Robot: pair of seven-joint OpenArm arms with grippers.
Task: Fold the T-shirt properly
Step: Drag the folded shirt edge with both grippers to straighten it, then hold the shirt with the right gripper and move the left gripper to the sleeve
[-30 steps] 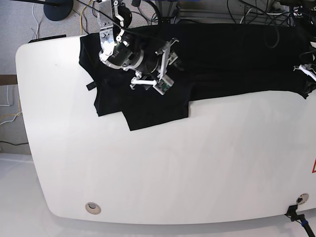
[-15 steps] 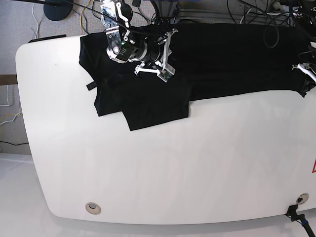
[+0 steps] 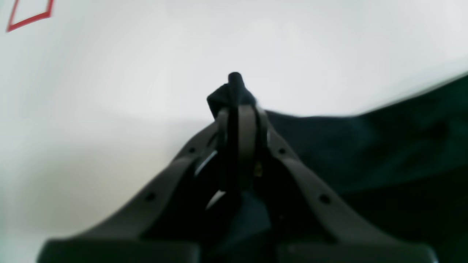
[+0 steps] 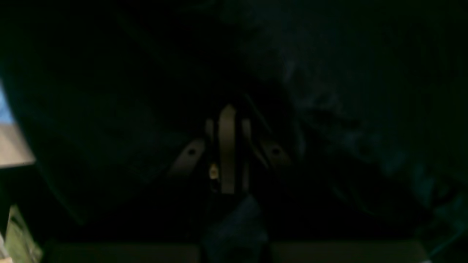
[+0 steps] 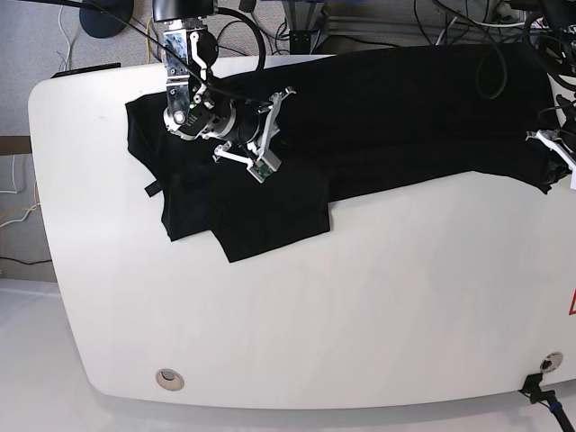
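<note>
Base view shows a big white desk (image 5: 297, 315). Its near part is bare white. Farther back, the black T-shirt (image 5: 387, 108) lies spread along the far edge of the desk, from one side almost to the other. One sleeve end sticks out toward the near side, and a small black tag (image 5: 152, 188) pokes out of the cloth edge beside it.

The right hand (image 5: 267, 135) sits low on the T-shirt, on the left side of this view. Up close, in the right wrist view, its two fingers (image 4: 227, 146) are pressed tight together. Dark cloth fills nearly all of that picture and lies all around the fingers. The picture is too dark to tell if cloth is caught between them.

The left hand (image 5: 558, 153) is at the far right edge of the desk, by the other end of the T-shirt. In the left wrist view, its fingers (image 3: 247, 146) are squeezed shut on a small bunch of black cloth. A little of the cloth sticks up past the tips. The white desk shows behind it, with a red line (image 3: 27, 17) in one corner.
</note>
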